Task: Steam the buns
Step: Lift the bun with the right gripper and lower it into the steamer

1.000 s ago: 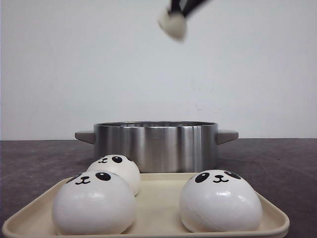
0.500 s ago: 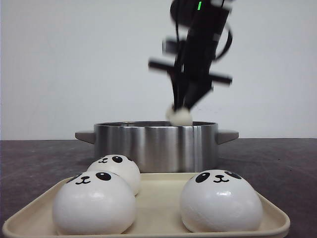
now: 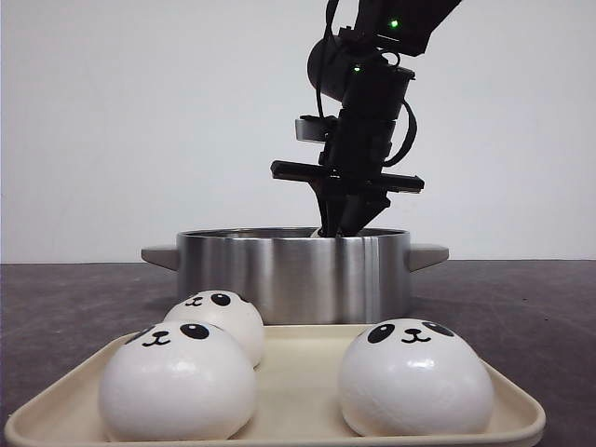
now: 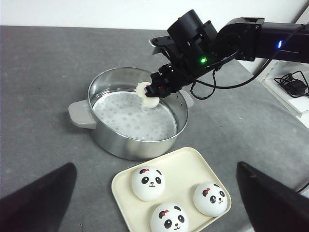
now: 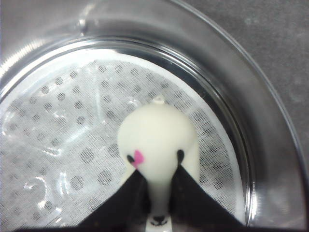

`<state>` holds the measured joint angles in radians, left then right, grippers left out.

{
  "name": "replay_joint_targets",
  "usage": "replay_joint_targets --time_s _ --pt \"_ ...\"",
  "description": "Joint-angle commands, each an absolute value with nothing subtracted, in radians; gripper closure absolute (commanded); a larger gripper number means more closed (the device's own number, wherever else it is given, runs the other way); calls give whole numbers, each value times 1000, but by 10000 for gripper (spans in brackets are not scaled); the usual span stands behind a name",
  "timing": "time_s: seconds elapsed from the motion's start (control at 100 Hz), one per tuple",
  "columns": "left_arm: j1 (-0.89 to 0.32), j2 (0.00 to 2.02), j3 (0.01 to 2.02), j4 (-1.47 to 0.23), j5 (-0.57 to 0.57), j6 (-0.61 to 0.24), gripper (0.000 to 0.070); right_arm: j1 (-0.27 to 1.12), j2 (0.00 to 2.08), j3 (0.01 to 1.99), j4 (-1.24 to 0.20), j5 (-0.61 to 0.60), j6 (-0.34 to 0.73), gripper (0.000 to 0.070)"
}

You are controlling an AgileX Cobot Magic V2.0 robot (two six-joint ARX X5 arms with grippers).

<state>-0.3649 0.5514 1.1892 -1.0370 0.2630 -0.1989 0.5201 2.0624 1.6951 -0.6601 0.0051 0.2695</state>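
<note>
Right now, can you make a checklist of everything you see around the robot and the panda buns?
Surface: dark grey table, bare where it shows.
Job's things: three panda buns on a cream tray; a fourth bun held over the liner inside the steel pot.
Pot liner: white perforated sheet on the bottom.
Clutter: nothing seen on the table.
Grippers: right gripper shut on the fourth bun, dipping below the pot rim in the front view; left gripper open, holding nothing, above the tray.
Cables: black cable looping from the right arm; a cord on a white stand beside the table.
Surroundings: plain white wall.
</note>
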Motion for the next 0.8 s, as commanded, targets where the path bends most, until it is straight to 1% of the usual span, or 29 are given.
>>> replay_joint_targets --time_s 0.0,0.23,0.41,0.53,0.62,0.79 --pt "-369 557 1201 -1029 258 -203 28 520 2099 1713 -653 12 281 700" --pt "-369 557 1201 -1028 258 -201 28 512 2101 1713 -635 60 281 700" --pt "-369 557 1201 -1031 258 -200 28 507 2112 1713 -621 52 281 700" --pt "-369 557 1201 -1032 258 -200 28 507 2126 1713 -634 44 282 700" --pt "-369 557 1201 -1033 258 -200 28 507 2136 1713 -644 16 287 700" --pt "-369 557 1201 -1033 258 -200 28 510 2154 1713 -655 15 299 696"
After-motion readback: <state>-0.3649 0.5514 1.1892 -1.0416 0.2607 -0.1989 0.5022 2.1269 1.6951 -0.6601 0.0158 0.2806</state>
